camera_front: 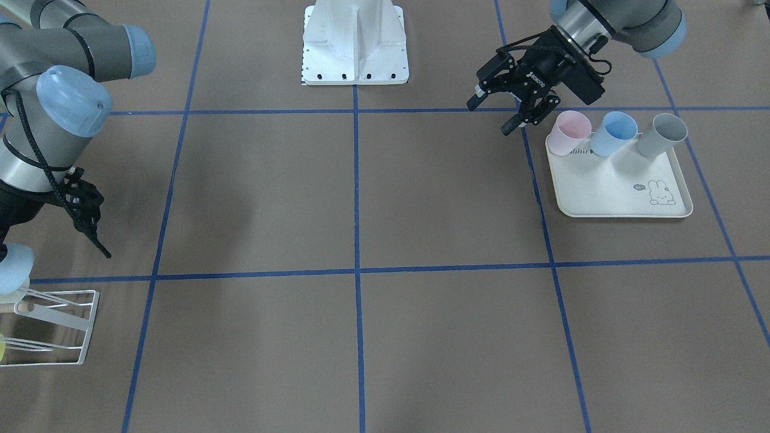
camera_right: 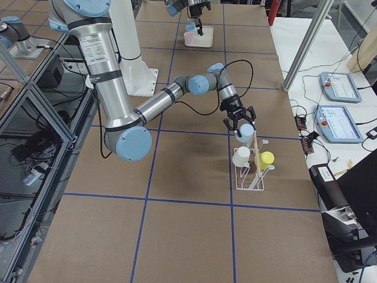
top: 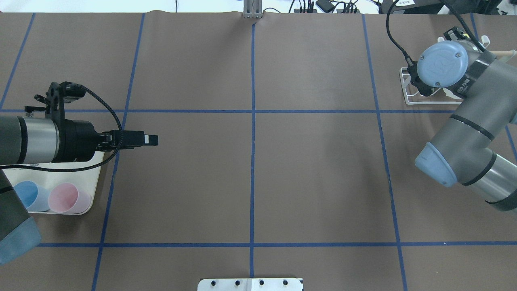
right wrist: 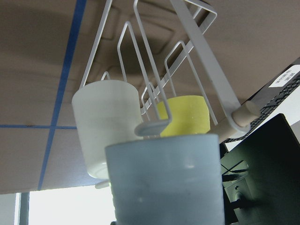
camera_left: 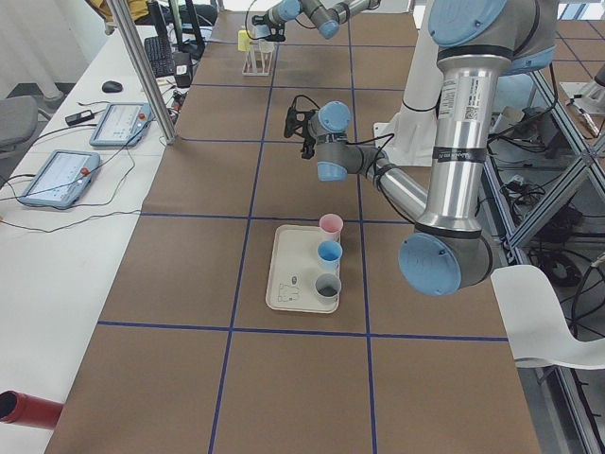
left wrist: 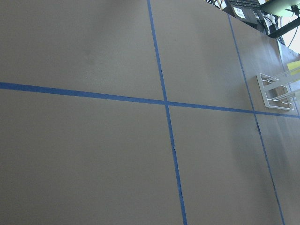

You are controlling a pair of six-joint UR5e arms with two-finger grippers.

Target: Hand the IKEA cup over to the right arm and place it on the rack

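Note:
The IKEA cup (right wrist: 164,183), pale blue-grey, fills the bottom of the right wrist view and touches a wire prong of the white rack (right wrist: 201,56). In the exterior right view the cup (camera_right: 246,132) sits at the top of the rack (camera_right: 250,177), in my right gripper (camera_right: 238,118). Its fingers are closed on the cup, so it is holding it. Whether the cup rests fully on the rack I cannot tell. My left gripper (camera_front: 490,117) hovers open and empty beside the cream tray (camera_front: 601,192), far across the table.
A white cup (right wrist: 108,126) and a yellow cup (right wrist: 185,115) hang on the rack. Pink (camera_front: 571,132), blue (camera_front: 616,132) and grey (camera_front: 662,135) cups stand on the tray. The white robot base (camera_front: 355,48) is at the table's edge.

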